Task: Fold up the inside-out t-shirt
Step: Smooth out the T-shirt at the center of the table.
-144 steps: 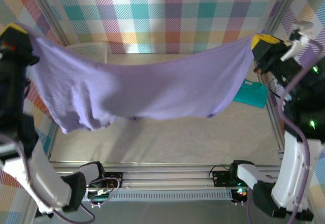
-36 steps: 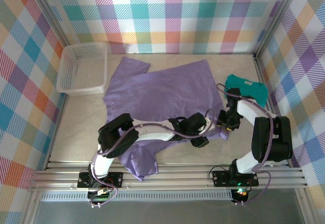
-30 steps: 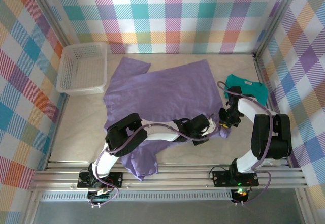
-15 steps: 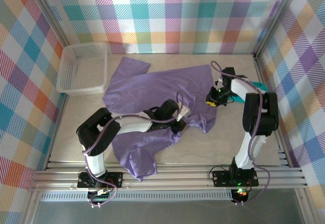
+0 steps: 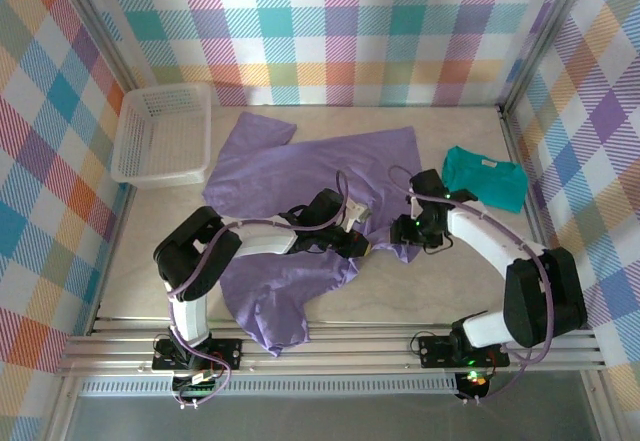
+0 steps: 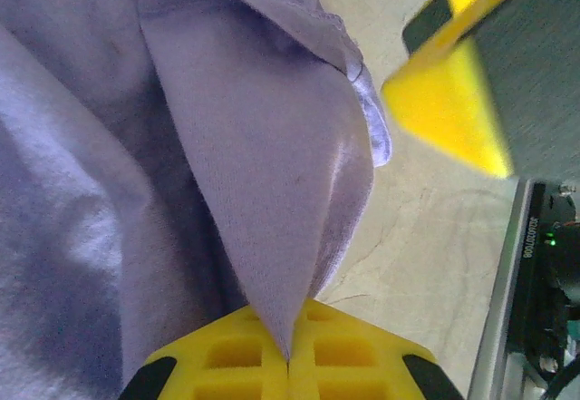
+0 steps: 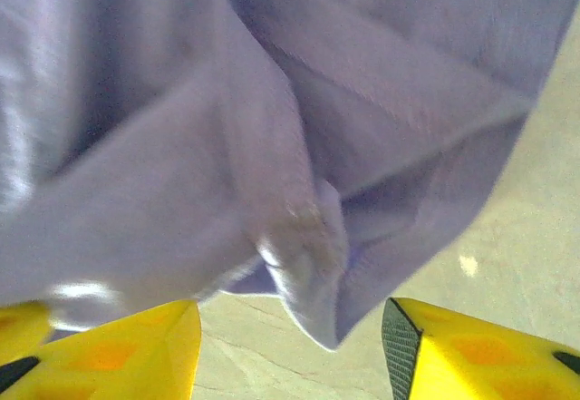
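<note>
The inside-out t-shirt, plain lavender, lies rumpled across the middle of the table, with one part trailing toward the near edge. My left gripper sits at its right side, shut on a raised fold of the lavender cloth; in the left wrist view the fabric runs straight into the seam of the left gripper. My right gripper hovers just right of it, open. In the right wrist view a drooping corner of the shirt hangs between the spread fingers of the right gripper, without touching them.
A white basket stands at the back left, beside the shirt's sleeve. A folded teal-green t-shirt lies at the right, behind my right arm. Bare beige tabletop runs along the near right side.
My left gripper shut on the shirt's right edge and pulled it leftward. My right gripper let go, then moved left to the shirt's corner with its fingers spread.
</note>
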`<state>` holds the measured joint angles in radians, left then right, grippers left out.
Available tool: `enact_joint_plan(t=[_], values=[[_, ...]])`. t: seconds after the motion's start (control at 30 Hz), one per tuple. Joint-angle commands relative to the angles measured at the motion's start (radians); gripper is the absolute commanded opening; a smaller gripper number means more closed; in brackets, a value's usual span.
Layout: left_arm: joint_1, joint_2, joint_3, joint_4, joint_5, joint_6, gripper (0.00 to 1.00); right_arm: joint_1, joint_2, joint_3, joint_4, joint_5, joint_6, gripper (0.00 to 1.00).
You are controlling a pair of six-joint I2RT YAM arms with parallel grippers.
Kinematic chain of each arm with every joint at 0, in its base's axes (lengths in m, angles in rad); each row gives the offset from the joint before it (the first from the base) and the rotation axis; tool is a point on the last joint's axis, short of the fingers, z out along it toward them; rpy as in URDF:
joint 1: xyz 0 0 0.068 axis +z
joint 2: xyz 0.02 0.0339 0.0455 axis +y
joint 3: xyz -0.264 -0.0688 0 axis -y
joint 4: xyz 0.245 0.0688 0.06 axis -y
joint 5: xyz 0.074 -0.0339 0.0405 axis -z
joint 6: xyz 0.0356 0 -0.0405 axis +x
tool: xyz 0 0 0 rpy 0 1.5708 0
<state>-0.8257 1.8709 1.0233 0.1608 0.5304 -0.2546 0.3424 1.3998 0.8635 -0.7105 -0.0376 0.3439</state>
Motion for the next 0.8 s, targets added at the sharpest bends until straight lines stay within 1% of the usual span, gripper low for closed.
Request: enact_joint_plan(t=[0.0,0.13,0.27,0.43,0.67,0.77], values=[[0.015,0.013,0.009,0.010,0.050,-0.017,0.00,0.022,0.008,-0.021,0.025,0.057,0.039,0.55],[0.016,0.007,-0.001,0.010,0.046,-0.014,0.00,0.027,0.058,-0.015,0.054,0.078,0.045,0.52],[0.017,0.008,-0.007,0.011,0.052,-0.013,0.00,0.026,0.103,0.008,0.089,0.073,0.036,0.48],[0.017,0.005,-0.009,0.003,0.057,-0.005,0.00,0.026,0.126,0.054,0.083,0.102,0.017,0.39],[0.016,0.010,-0.011,-0.004,0.059,0.004,0.00,0.025,0.136,0.083,0.046,0.145,0.001,0.31],[0.018,0.013,-0.009,-0.004,0.064,0.004,0.00,0.023,0.136,0.081,0.045,0.144,-0.002,0.24]])
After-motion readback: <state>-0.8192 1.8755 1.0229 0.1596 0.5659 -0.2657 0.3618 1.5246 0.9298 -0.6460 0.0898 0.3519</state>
